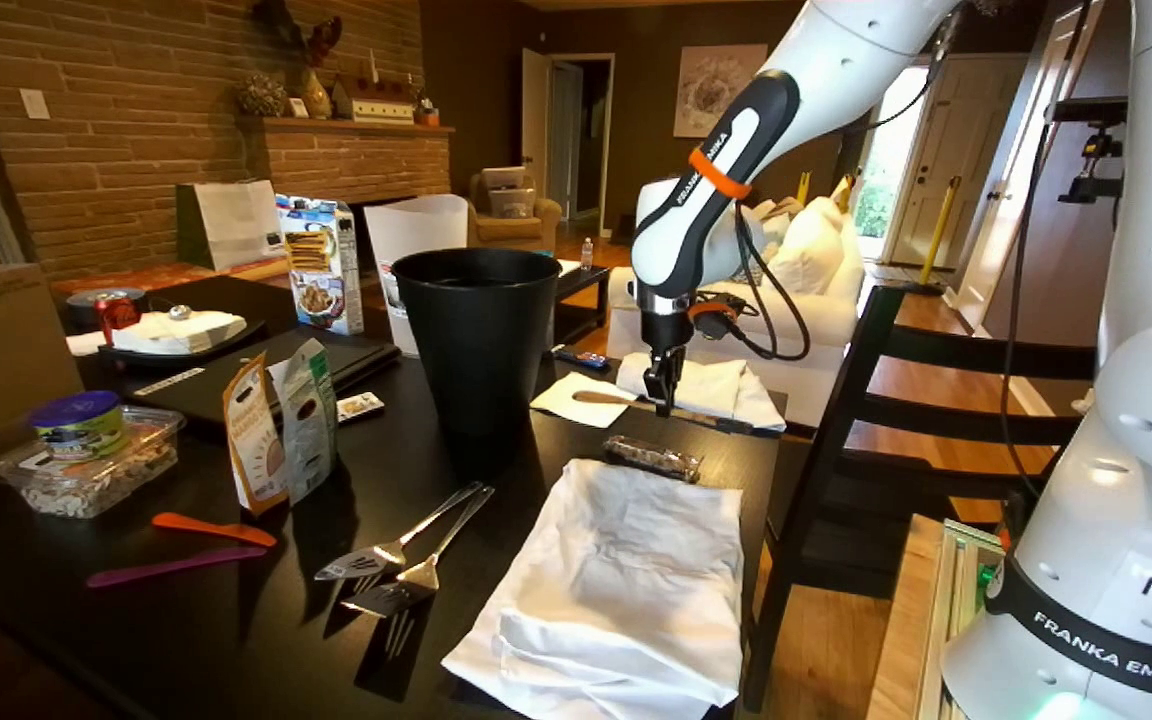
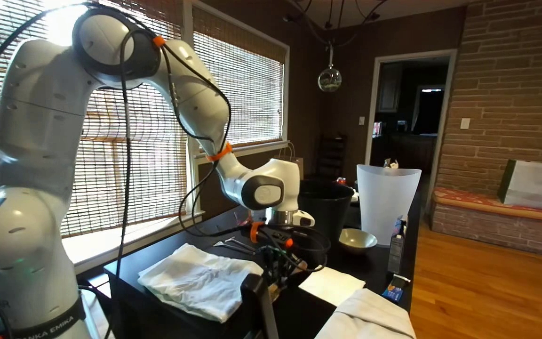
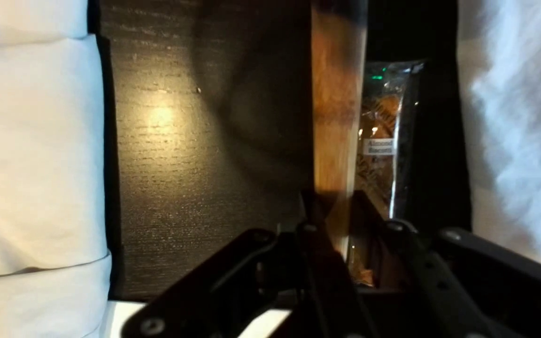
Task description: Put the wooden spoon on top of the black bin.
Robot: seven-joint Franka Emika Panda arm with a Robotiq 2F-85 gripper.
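Wooden spoon (image 3: 336,112), pinched in the closed jaws, low at the bench (image 3: 172,155); whether it touches, hard to say from here.
Its long axis runs through them, brown end roughly toward the black bin (image 1: 476,340), whose rim stands well above: height probably comes first.

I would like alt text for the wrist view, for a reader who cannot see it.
The black gripper holds the wooden spoon, of which a narrow strip shows, running to the top edge. Just right of it, on a dark table, lies a clear snack packet, partly hidden; a folded cloth borders the left, another cloth the right.
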